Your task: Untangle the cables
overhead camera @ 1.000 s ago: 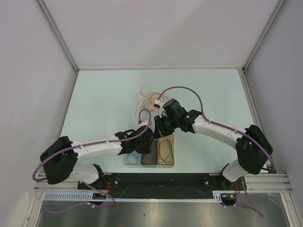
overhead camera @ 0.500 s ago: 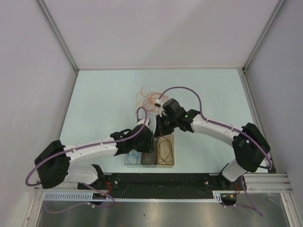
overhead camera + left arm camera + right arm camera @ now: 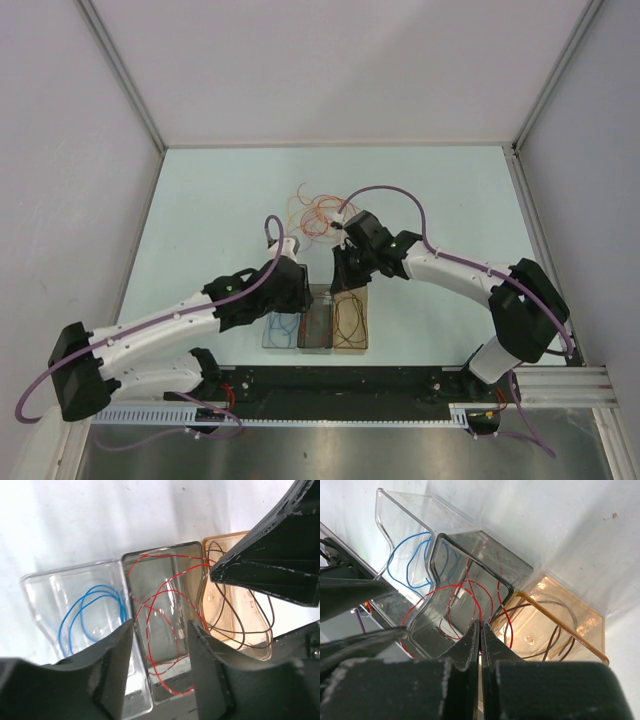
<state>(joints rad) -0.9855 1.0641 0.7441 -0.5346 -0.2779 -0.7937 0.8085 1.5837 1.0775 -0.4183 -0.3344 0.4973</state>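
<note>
Pale tabletop [image 3: 220,200]. Left end effector [image 3: 159,630] wide, over grey tray [image 3: 165,550], lower centre. Right end effector [image 3: 480,626] pinched on red cable [image 3: 451,587] looping out of that tray. Blue cable [image 3: 75,615] in clear tray [image 3: 40,587], brown cable [image 3: 348,320] in amber tray [image 3: 225,535]. Tangled cables [image 3: 318,212] upper centre.

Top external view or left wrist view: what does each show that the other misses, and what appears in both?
Only the top view: the loose tangle of wires on the table beyond the trays. Only the left wrist view: the left claw open over the grey tray, red wire crossing its rim. Both: clear tray, grey tray and amber tray side by side, brown wire in the amber one.
</note>
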